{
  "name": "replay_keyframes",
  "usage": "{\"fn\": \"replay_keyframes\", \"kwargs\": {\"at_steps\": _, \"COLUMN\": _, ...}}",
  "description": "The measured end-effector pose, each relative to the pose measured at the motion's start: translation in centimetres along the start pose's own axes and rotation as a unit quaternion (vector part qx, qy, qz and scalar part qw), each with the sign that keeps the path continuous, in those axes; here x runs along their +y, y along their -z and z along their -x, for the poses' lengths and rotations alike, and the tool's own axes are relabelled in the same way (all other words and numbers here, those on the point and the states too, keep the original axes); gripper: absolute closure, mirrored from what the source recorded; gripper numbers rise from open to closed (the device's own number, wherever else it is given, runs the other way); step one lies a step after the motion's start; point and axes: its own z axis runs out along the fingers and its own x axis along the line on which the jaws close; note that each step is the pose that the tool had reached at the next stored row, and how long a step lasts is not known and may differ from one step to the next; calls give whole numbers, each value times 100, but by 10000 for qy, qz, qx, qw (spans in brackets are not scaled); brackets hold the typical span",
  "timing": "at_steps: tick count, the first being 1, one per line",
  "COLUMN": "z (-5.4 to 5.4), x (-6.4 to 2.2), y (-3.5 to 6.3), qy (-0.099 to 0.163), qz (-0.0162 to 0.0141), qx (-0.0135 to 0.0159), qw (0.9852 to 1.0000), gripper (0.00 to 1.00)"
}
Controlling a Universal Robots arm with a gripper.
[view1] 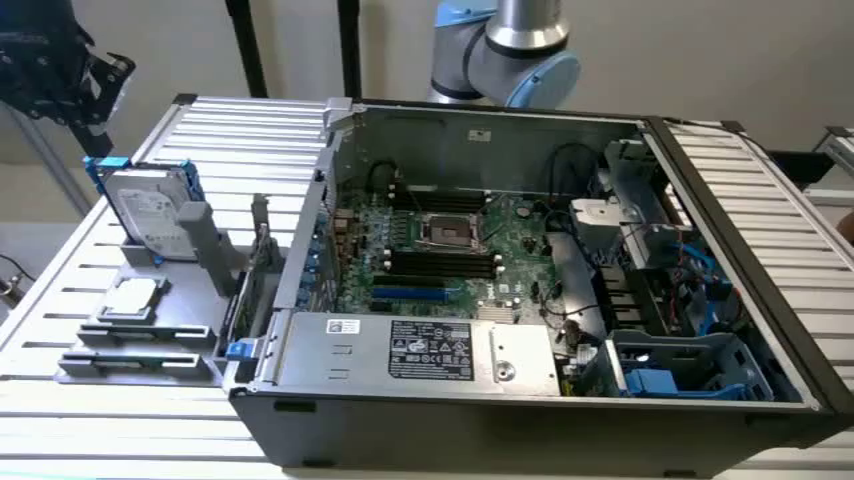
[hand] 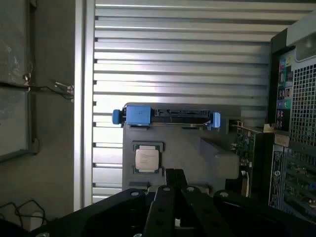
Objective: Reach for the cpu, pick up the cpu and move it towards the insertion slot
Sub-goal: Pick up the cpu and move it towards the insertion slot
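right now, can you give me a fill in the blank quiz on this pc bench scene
1. The cpu lies on the grey holder; the gripper holds ____.
2. The gripper's jaws are ____.
3. The hard drive beside the cpu has a ____ frame.
4. The insertion slot lies ____ the open computer case.
Missing words: nothing; shut; blue; inside.

Open computer case (view1: 400, 440), hard drive (view1: 150, 215), slatted table (view1: 240, 125)
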Motion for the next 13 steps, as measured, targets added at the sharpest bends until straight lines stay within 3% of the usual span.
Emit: {"fn": "replay_keyframes", "kwargs": {"at_steps": 13, "z": 0, "x": 0, "y": 0, "qy": 0, "qz": 0, "qx": 0, "qw": 10000, "gripper": 89}}
